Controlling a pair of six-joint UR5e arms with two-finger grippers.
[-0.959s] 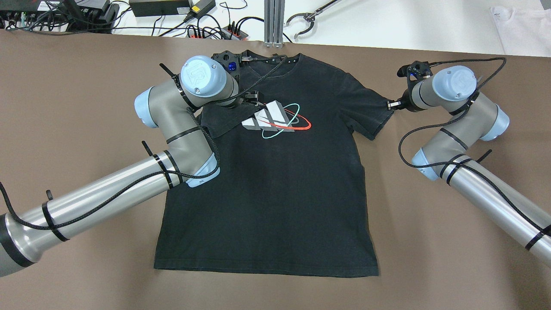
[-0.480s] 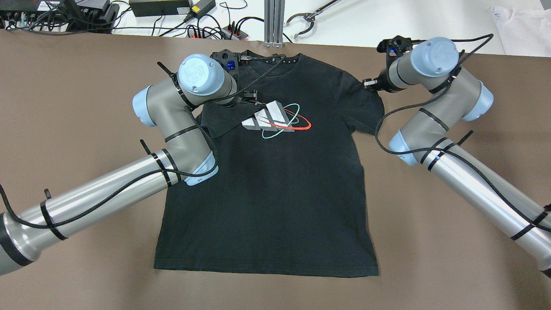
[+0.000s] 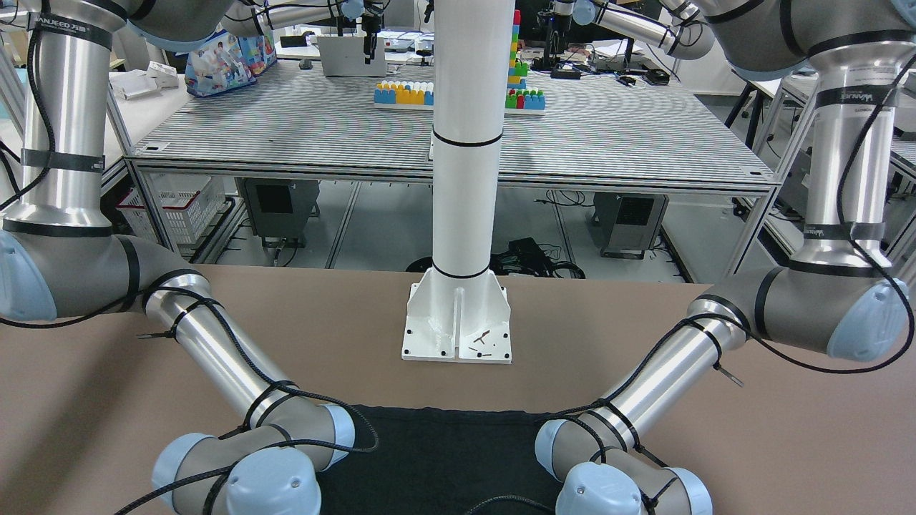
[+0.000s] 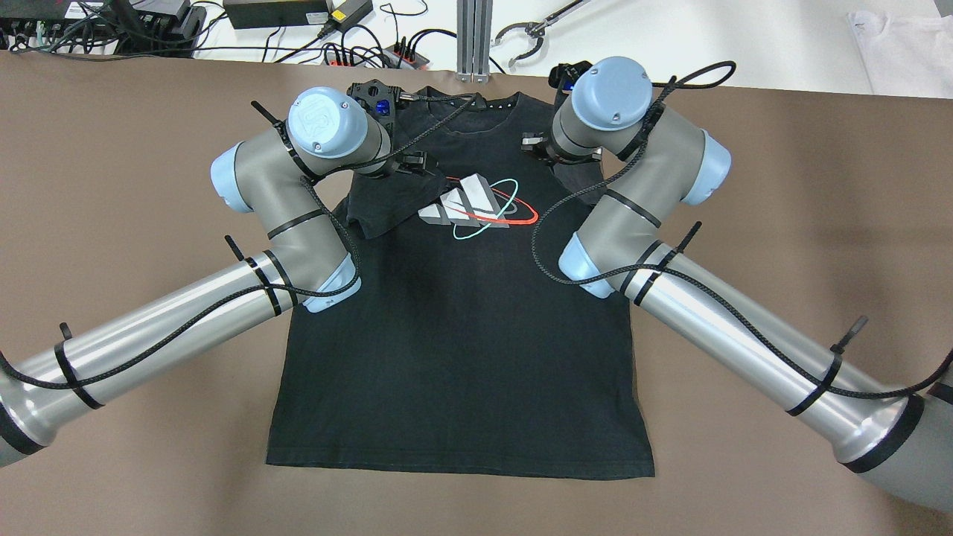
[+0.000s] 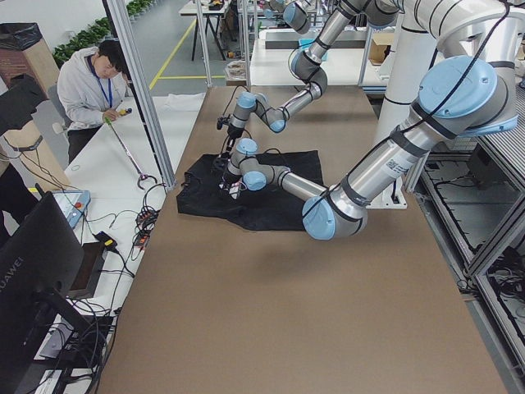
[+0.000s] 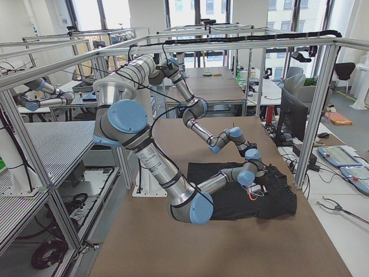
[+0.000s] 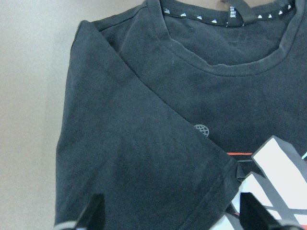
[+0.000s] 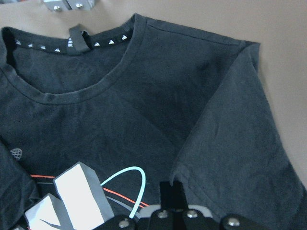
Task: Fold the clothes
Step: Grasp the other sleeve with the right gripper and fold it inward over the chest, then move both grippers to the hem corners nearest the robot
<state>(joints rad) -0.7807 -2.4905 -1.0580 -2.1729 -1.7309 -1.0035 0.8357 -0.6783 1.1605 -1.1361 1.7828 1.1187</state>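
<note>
**Fig.** A black fabric T-shirt with a white, red and turquoise chest print is lying flat, front up, on the brown counter. The left claw is hovering with its fingers spread apart. Directly beneath it, the left sleeve is lying folded inward over the chest. The right claw is pinching the hem of the right sleeve, which is lying folded inward, with the collar just beyond this claw.

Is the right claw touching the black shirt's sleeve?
Touching. The right wrist view shows the right claw pinched shut on the corner of the sleeve, folded over the shirt.
</note>
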